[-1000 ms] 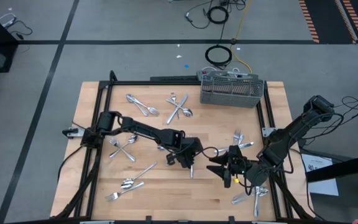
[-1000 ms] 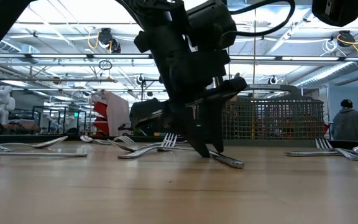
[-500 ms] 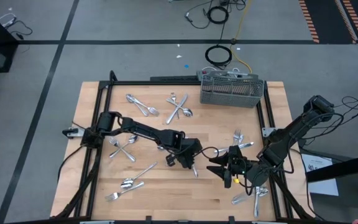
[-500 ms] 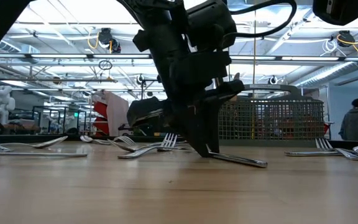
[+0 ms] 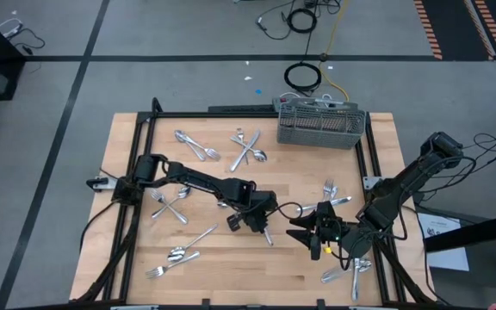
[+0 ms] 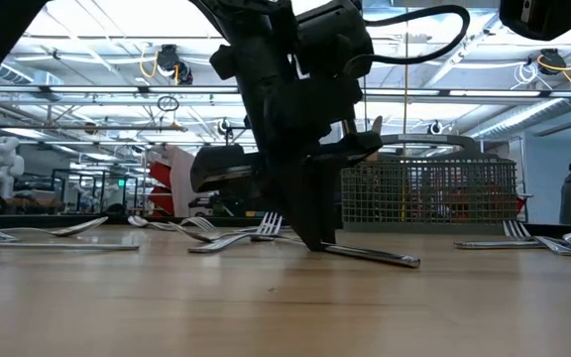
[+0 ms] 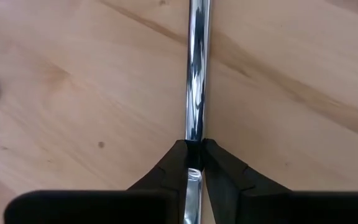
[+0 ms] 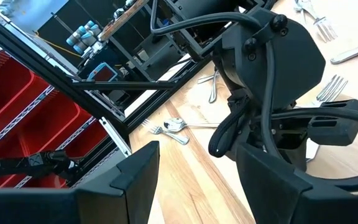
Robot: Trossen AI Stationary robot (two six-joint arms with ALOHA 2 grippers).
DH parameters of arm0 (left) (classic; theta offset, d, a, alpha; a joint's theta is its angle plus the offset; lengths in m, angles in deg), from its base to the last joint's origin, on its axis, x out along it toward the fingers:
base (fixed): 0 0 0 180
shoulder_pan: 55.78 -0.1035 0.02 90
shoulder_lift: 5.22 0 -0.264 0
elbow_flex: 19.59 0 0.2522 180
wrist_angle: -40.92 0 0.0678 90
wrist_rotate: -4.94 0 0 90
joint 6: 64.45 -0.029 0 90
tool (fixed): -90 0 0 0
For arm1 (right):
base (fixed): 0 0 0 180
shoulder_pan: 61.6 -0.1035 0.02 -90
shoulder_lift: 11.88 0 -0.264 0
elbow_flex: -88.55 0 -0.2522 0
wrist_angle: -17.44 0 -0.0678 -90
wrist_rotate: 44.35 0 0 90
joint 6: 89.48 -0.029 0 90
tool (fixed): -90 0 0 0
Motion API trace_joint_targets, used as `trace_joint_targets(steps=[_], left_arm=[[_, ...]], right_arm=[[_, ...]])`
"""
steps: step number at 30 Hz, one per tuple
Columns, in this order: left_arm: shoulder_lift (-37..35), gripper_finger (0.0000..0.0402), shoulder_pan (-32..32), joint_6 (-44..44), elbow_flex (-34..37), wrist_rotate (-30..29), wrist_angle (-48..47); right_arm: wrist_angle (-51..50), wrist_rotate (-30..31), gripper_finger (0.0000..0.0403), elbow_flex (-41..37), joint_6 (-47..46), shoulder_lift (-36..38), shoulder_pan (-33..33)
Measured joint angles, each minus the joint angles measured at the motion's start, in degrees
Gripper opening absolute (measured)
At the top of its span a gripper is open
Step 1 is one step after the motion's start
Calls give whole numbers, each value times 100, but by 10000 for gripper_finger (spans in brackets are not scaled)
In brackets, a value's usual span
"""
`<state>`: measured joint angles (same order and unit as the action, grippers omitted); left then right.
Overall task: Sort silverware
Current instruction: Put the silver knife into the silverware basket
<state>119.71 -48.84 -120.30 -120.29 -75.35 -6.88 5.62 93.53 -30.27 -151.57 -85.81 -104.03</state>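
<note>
one piece of silverware (image 7: pixel 196 81) lies mid-table at lower centre of the high view, our left gripper (image 7: pixel 194 155) pinched on its handle; next we judge a lift toward the caddy (image 5: pixel 320 126), right gripper (image 5: pixel 310 231) open beside.

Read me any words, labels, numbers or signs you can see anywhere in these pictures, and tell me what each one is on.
None can be read.
The grey mesh cutlery caddy, the shiny silver metal silverware and the light wooden table show no print.
The small green light in the room behind is too small to read.
</note>
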Motion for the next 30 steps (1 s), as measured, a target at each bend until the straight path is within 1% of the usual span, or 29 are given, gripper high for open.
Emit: trace_joint_targets(steps=[5,7,10,16,19,24,30], left_arm=[[0,51,2,18,10,36,17],[0,55,4,182,14,39,67],[0,72,7,418,20,60,151],[0,120,5,455,13,60,157],[0,127,4,455,11,58,150],[0,113,7,457,4,60,44],[0,70,11,457,4,69,-20]], right_arm=[[-2,0,203,0,4,0,0],[0,0,203,0,0,0,0],[-2,0,203,0,-2,0,0],[0,0,203,0,-24,0,0],[0,0,203,0,-26,0,1],[0,-1,203,0,-26,0,0],[0,0,203,0,-26,0,0]])
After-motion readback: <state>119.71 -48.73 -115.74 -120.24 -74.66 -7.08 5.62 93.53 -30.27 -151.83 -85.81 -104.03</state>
